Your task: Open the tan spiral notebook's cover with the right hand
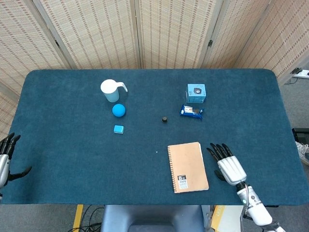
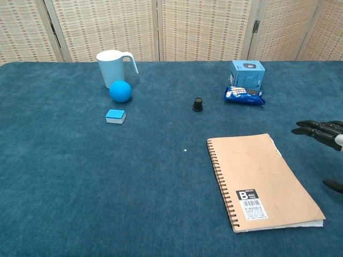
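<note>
The tan spiral notebook [image 1: 188, 166] [image 2: 261, 180] lies closed on the blue table, spiral binding along its left edge and a black label near its front. My right hand [image 1: 226, 164] [image 2: 323, 135] hovers just right of the notebook, fingers spread and pointing away from me, holding nothing and apart from the cover. My left hand [image 1: 6, 158] sits at the table's far left front edge, fingers apart and empty; the chest view does not show it.
At the back stand a white pitcher [image 1: 111, 90], a blue ball [image 1: 119, 110], a small blue block [image 1: 118, 129], a black cap [image 1: 164, 119], a blue box [image 1: 196, 93] and a snack packet [image 1: 191, 112]. The table's front edge [image 1: 145, 203] runs just below the notebook.
</note>
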